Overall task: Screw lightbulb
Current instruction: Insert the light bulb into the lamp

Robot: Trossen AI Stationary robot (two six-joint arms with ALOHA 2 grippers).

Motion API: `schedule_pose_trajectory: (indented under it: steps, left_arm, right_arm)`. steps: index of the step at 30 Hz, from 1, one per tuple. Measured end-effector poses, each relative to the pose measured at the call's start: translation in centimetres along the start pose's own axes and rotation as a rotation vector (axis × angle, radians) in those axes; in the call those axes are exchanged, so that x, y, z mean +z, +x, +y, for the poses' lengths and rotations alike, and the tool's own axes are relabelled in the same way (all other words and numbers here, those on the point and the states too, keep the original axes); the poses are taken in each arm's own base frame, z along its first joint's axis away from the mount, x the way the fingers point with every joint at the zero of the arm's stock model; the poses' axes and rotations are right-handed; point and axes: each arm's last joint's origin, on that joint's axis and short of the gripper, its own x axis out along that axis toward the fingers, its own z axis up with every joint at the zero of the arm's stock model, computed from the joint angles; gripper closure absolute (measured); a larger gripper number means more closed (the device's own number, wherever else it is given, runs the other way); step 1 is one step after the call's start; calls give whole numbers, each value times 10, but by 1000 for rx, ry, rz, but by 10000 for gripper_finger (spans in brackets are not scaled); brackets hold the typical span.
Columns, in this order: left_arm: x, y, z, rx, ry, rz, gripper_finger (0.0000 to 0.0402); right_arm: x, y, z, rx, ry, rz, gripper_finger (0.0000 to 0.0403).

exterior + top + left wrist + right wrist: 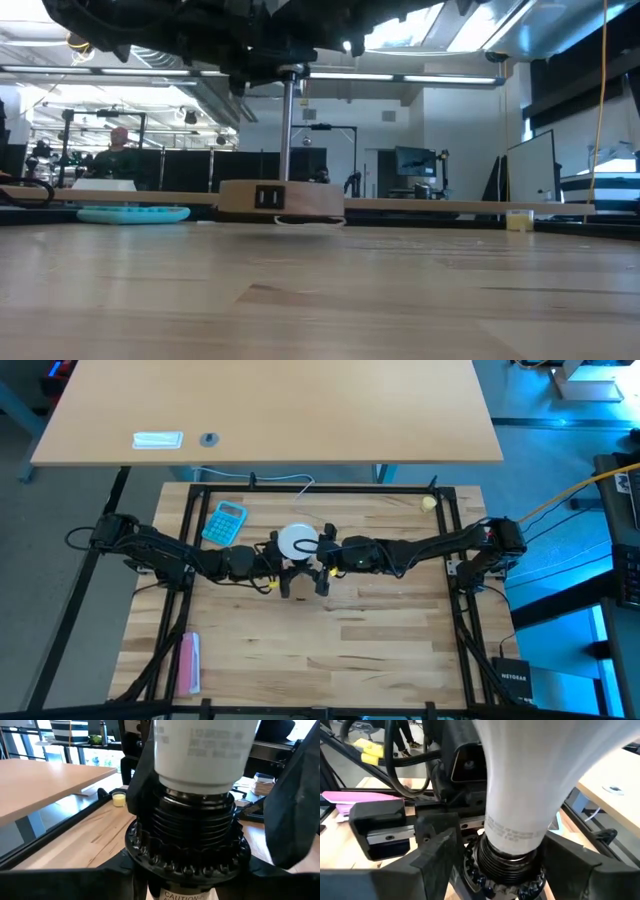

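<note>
1. High view: the lightbulb (296,541) stands dome-up at the middle of the table (380,650), between the calculator (225,522) and the small yellowish ball (428,503); the left gripper (283,568) and the right gripper (322,568) meet under and beside it; the bulb's dome hides part of the socket below, so from here I cannot tell how far either pair of fingers is spread.

2. Low view: the wooden disc (281,199) hangs just above the table; a slim rod-like part rises from it into the dark arms overhead; the bulb itself is cut off or masked at the top edge.

3. Left wrist view: the bulb's white neck (200,750) sits over a black ribbed socket (192,827); the silvery thread shows only as a thin band, so it seems mostly seated; the left fingers flank the socket closely, probably clamping it, though contact is not plain.

4. Right wrist view: the bulb tapers down into the socket (507,865); the right fingers stand either side, low at the collar; whether they grip is unclear.

5. Handling, as I judge it: light, smooth, rigid and breakable; hold the wider cone with gentle pressure, turn about its upright axis, brace the socket.
</note>
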Motion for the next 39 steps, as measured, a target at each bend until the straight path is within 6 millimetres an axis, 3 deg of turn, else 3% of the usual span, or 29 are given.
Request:
schedule_pose_trajectory:
  steps: [5,13,19,24,30,39]
  left_arm:
    - [0,0,0,-3,4,0,252]
    - [0,0,-1,-25,3,-3,252]
    - [-1,0,-1,-30,4,0,252]
    - [-1,0,-1,-30,5,1,252]
    - [-1,0,-1,-34,5,3,252]
    - [-1,0,-2,-71,2,1,252]
  right_arm:
    - [5,-13,-3,5,-13,50,134]
    - [22,-61,-14,-13,-53,183,133]
    - [30,-83,-23,-165,-113,216,133]
    - [30,-84,-26,-281,-81,211,133]
    - [25,-84,-30,-98,-48,259,133]
    - [-8,-57,-72,254,52,-146,133]
